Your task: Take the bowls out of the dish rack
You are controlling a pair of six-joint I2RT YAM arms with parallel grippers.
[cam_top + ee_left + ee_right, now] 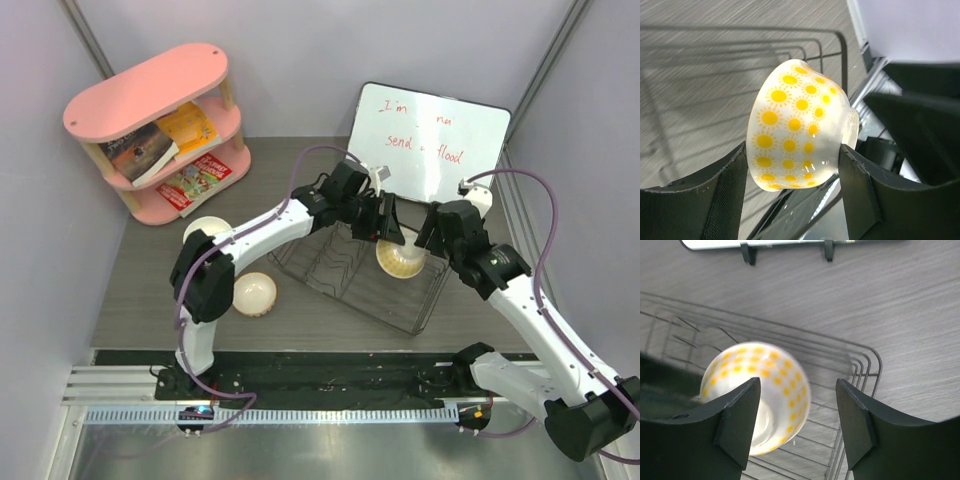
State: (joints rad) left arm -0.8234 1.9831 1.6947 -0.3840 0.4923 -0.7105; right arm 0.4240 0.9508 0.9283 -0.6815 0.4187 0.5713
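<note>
The left pincer (pixel 793 146) is clenched on the yellow patterned bowl (pixel 790 115), one finger pressing near the rim and the other against the foot ring, so the bowl hangs tilted on its side between them. Just behind the bowl run the black wires of the dish rack (pixel 345 300); from above, the bowl sits over the rack's far right part, and it has cleared the wires. The right pincer (pixel 798 381) hovers over that same end of the rack, released and holding nothing, with the bowl showing behind its left finger. No other bowl is visible inside the rack. Left of the rack, two bowls stand on the worktop (pixel 150 310): a cream bowl (pixel 253 293) near the rack's near left corner, and a pale bowl (pixel 205 230) further left, partly hidden under the left arm. I judge the step in hand to be taking out the last bowl. The next move calls for carrying it leftward off the rack. It should be set down apart from the other two, and the right arm needs to stay out of the way.
</note>
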